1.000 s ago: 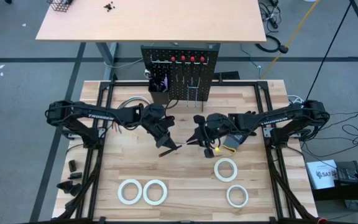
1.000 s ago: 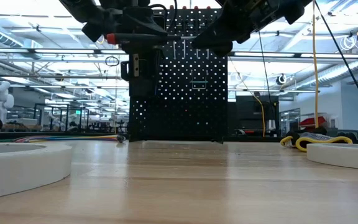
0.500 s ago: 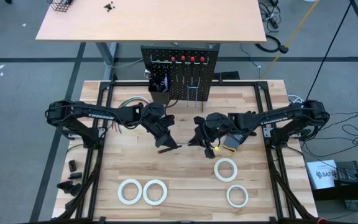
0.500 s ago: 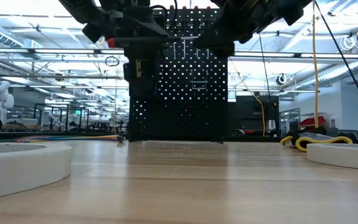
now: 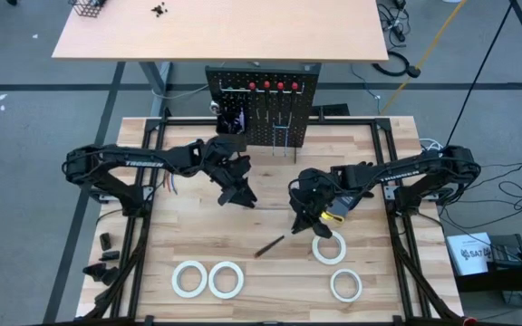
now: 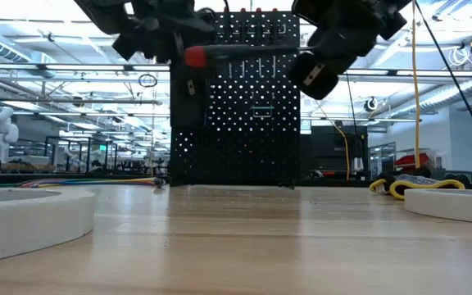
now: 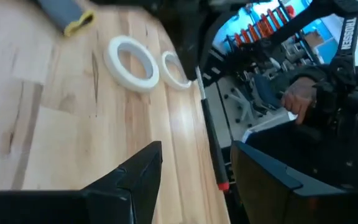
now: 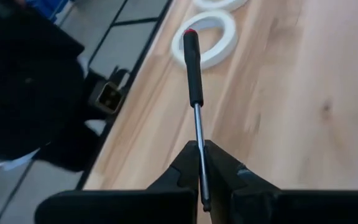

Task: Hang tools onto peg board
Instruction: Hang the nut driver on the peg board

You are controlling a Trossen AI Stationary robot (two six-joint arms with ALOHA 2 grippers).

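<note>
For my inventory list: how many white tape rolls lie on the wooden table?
4. Two white tape rolls sit side by side near the front left; two more lie front right. None seems hidden.

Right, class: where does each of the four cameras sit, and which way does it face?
High: above the table, straight down; both arms show.
Low: tabletop height, facing the peg board; arms hang in from above.
Left wrist: on the left arm, past the open left pincer, across the table.
Right wrist: on the right arm, past the right pincer gripping the screwdriver.
Shared: all four show the screwdriver.
</note>
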